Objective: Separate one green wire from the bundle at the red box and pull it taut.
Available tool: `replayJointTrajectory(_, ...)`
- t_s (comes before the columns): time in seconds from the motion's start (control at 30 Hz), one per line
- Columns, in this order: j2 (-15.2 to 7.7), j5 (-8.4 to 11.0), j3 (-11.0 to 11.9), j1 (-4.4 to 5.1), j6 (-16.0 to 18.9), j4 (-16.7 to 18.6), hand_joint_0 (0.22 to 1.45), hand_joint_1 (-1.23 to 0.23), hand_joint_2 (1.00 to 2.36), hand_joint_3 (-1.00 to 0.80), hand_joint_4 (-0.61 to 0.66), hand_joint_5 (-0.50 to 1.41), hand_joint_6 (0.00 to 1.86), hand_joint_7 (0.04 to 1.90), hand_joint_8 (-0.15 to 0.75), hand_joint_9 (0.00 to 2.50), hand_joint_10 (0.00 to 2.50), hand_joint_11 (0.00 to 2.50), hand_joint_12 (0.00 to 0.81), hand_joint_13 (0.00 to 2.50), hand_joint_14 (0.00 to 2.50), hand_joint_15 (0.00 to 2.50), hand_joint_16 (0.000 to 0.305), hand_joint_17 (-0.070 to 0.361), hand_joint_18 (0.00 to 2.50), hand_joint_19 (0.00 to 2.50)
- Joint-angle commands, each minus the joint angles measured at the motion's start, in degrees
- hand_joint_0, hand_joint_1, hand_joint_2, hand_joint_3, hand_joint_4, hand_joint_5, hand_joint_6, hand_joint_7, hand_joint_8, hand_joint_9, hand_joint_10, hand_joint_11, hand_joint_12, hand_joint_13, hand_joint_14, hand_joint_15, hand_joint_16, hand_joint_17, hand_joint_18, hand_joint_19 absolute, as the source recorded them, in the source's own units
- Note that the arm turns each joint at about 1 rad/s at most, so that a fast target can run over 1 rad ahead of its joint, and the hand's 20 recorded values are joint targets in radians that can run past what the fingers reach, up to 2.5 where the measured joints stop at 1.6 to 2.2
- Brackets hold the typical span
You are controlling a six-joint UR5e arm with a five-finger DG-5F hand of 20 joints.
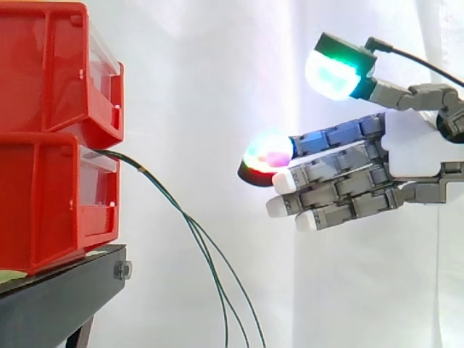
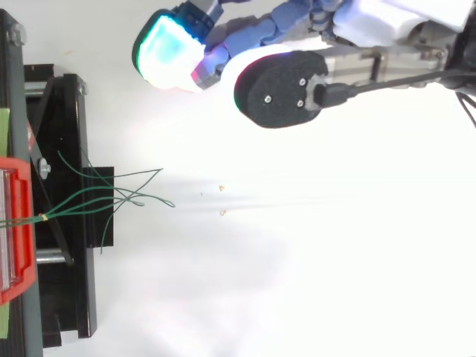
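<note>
Several thin green wires (image 1: 167,196) come out of the front of the lower red bin (image 1: 51,203), which sits under a second red bin (image 1: 51,65) on the black stand (image 1: 58,297). Just beyond the bin's lip a small yellowish tie (image 2: 44,217) holds them together. Past it, in the side view, they part and hang down in loose curves to the bottom edge, slack along their whole length. From above they fan out over the stand, their free ends splayed and crossing one another. My hand (image 1: 413,148) is well apart from them, off to the side away from the bins, at about the height of the lower bin and above the hanging ends. It holds nothing. The fingers reach straight toward the bins and lie close alongside each other, and the thumb stands raised clear above them, so the hand is spread wide. The thumb pad (image 1: 337,72) glows green and cyan, the uppermost fingertip (image 1: 268,154) glows magenta and red, and the lower tips are white. Between my fingertips and the wires I see bare white curtain (image 1: 217,87). In the top view the hand lies off to one side of the line along which the wires leave the bin.
</note>
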Motion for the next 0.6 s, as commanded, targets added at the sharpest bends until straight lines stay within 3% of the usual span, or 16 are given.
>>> replayJointTrajectory(0.0,-1.7,0.5,0.0,0.08,0.8,0.5,0.57,-0.55,1.0,-0.46,0.25,-0.15,0.5,0.76,0.27,0.82,0.01,0.15,0.303,0.52,0.0,0.1,0.043,0.098,0.43,0.35)
replayJointTrajectory(0.1,-2.8,0.85,0.1,0.17,2.6,1.8,0.57,-0.55,1.0,-0.46,0.25,-0.15,0.5,0.76,0.271,0.82,0.01,0.15,0.303,0.52,0.0,0.1,0.043,0.098,0.44,0.35)
replayJointTrajectory(0.23,-3.0,1.11,0.0,0.44,1.1,3.2,0.57,-0.55,1.0,-0.46,0.25,-0.15,0.5,0.76,0.27,0.83,0.01,0.14,0.304,0.53,0.0,0.1,0.043,0.098,0.44,0.35)
replayJointTrajectory(0.33,-3.1,2.34,0.0,0.52,0.0,4.0,0.57,-0.55,1.0,-0.46,0.25,-0.15,0.5,0.76,0.27,0.83,0.01,0.16,0.304,0.53,0.0,0.1,0.043,0.097,0.44,0.36)
replayJointTrajectory(0.4,-4.5,3.57,0.2,0.52,-0.1,4.7,0.57,-0.55,1.0,-0.46,0.25,-0.15,0.5,0.76,0.27,0.83,0.01,0.16,0.304,0.52,0.0,0.11,0.043,0.097,0.44,0.36)
replayJointTrajectory(0.57,-6.9,4.19,1.7,0.52,1.3,5.6,0.57,-0.55,1.0,-0.46,0.25,-0.15,0.5,0.76,0.273,0.83,0.01,0.15,0.303,0.53,0.0,0.11,0.043,0.097,0.44,0.36)
